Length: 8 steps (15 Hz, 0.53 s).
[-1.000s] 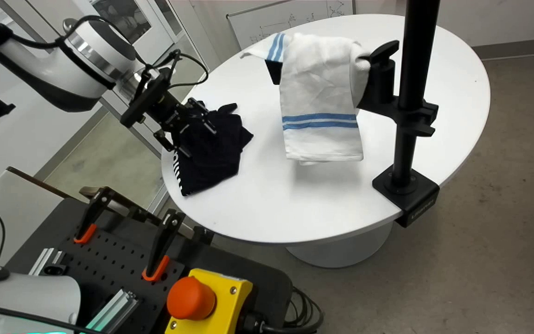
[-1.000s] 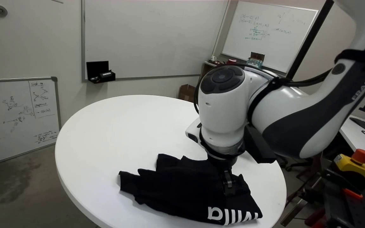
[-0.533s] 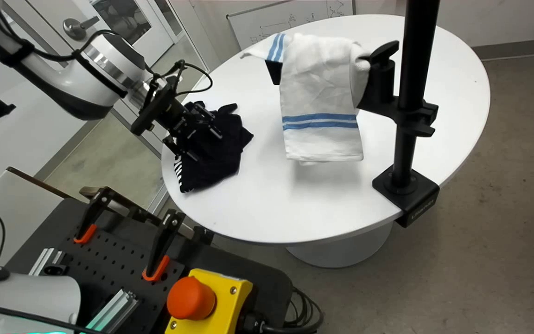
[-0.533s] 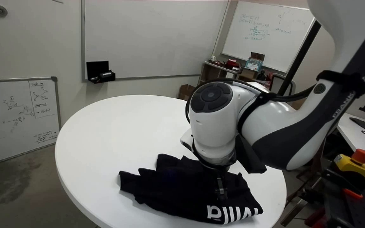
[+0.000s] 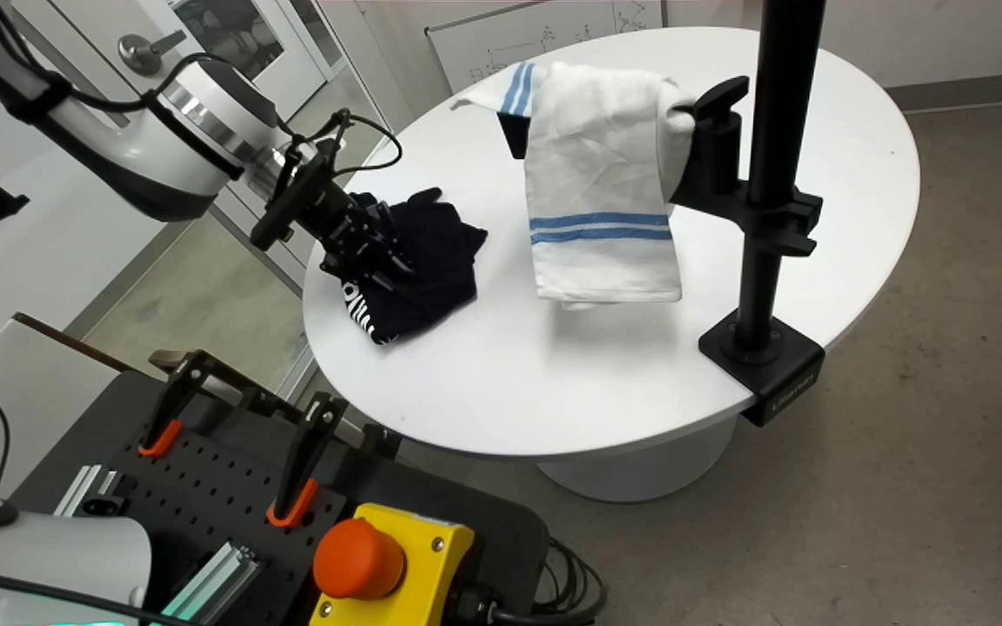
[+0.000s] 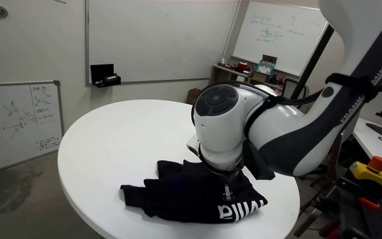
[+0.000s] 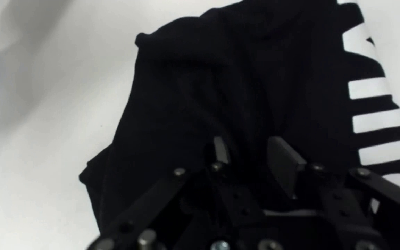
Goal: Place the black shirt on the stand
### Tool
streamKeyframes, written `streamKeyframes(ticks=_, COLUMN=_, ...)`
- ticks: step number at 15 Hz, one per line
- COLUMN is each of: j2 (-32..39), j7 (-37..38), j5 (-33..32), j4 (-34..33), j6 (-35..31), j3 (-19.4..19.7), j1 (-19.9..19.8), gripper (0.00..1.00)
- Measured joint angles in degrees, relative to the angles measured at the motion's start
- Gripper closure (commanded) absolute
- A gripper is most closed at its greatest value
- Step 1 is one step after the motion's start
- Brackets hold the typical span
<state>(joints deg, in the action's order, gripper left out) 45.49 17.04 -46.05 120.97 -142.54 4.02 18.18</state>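
My pincer (image 7: 250, 149) rests at the black shirt (image 5: 442, 269), half narrowed: its pads (image 7: 285, 166) stand apart, with dark cloth showing between them. Black on black, I can't tell whether a fold is pinched. The shirt lies loosely folded on the round white counter (image 6: 121, 139); the black clamp stand (image 5: 762, 291) is well apart from it, and a blue-striped dish towel (image 5: 601, 174) hangs over the stand's arm, between the shirt and the upright post. I expect the shirt to be light, soft and limp, nothing fragile; the cloth should not be slippery, though a shallow bite could lose it as the weight sags. I'd take a deep pinch through several layers near the shirt's middle, inward of its white lettering (image 7: 380, 122), so both ends droop evenly over the arm. Caught close to its edge, the shirt would probably unfold and trail.
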Motion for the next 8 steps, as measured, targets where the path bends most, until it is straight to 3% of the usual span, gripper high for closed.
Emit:
streamKeyframes(ticks=1, j2=0.00, j7=0.00, j5=0.12, j4=-0.13, j6=0.13, j3=0.00, j1=-0.06, gripper=1.00)
streamKeyframes(ticks=8, j2=-2.00, j7=-0.78, j5=5.95, j4=-0.19, j6=0.96, j3=-0.66, j1=-2.66, gripper=0.99)
